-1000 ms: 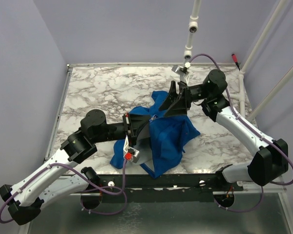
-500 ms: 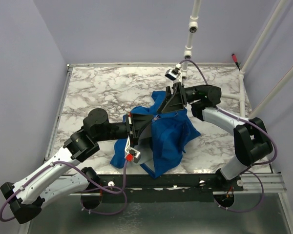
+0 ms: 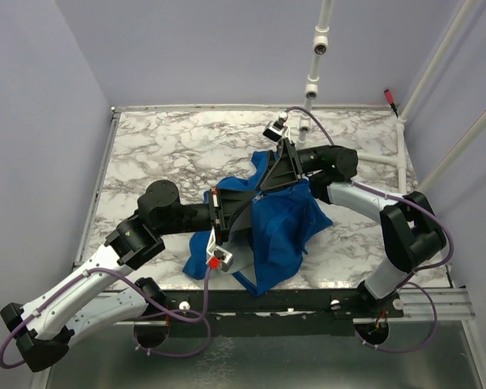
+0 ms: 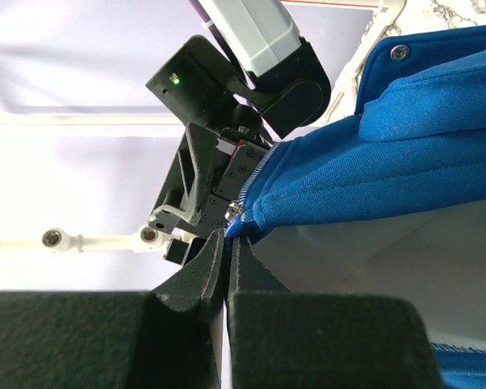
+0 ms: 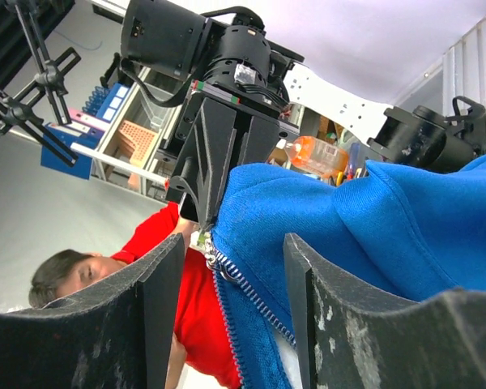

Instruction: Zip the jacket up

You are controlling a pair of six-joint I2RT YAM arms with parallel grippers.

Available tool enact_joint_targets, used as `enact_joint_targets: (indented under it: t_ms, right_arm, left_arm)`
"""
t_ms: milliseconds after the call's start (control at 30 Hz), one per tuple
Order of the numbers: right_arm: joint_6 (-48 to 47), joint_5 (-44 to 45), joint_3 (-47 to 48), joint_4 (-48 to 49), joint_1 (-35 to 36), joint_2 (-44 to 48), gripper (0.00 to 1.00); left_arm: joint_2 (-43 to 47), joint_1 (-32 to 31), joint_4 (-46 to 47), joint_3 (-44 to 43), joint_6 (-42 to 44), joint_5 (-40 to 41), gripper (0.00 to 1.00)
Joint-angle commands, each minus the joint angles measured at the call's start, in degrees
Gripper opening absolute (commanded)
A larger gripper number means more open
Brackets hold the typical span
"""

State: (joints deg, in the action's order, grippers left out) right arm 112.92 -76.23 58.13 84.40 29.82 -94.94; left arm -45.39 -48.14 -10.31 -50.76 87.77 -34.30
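Royal-blue jacket lies bunched on the marble desk, toward its near edge, with one front edge lifted up between the two arms. At the end of the zipper the left tool is pressed together, pinching the fabric. Facing it, the right tool stands apart, its fingers either side of the zipper teeth without clasping them.
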Motion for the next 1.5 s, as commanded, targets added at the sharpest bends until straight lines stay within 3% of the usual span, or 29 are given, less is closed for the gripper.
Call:
enact_joint_targets:
  t_ms: [0,533,767,900,967,1133,1167,1200,1333,1467]
  right_arm:
    - [1.44,1.91,-0.17,15.27,0.95,1.38,0.54]
    - [-0.08,5.23,-4.44,15.16,-1.14,8.19,0.44]
    - [-0.07,3.55,-6.66,15.01,-2.15,8.91,0.46]
    - [-0.38,-0.93,-7.3,13.58,-7.76,11.79,0.51]
    - [-6.25,-3.12,-7.27,5.63,-10.28,14.93,0.52]
    - [-45.52,-4.07,-3.33,-47.57,-10.47,23.39,0.52]
    - [-51.59,-3.77,-2.35,-55.97,-10.39,23.8,0.52]
    - [-52.81,-3.76,-2.57,-57.99,-10.33,23.58,0.53]
    - [-39.97,-2.29,-7.08,-36.54,-10.39,20.19,0.56]
    - [-38.1,-1.62,-5.3,-34.88,-10.33,17.52,0.57]
  left_arm:
    - [0.47,-0.25,3.3,-1.35,1.44,-1.72,0.0]
    - [1.66,-0.22,3.31,-0.7,2.43,-1.63,0.0]
    - [1.8,-0.22,3.31,-0.66,2.41,-1.9,0.0]
    - [1.88,-0.22,3.31,-0.81,2.28,-1.75,0.0]
    - [1.81,-0.23,3.32,-0.78,2.32,-1.8,0.0]
    - [1.41,-0.2,3.43,-1.13,2.38,-1.75,0.0]
    - [1.25,-0.23,3.44,-1.26,2.42,-1.85,0.0]
    - [1.07,-0.26,3.43,-1.33,2.5,-1.97,0.0]
    - [0.59,-0.21,3.43,-1.66,2.84,-2.75,0.0]
    - [0.63,-0.22,3.39,-1.8,2.81,-2.51,0.0]
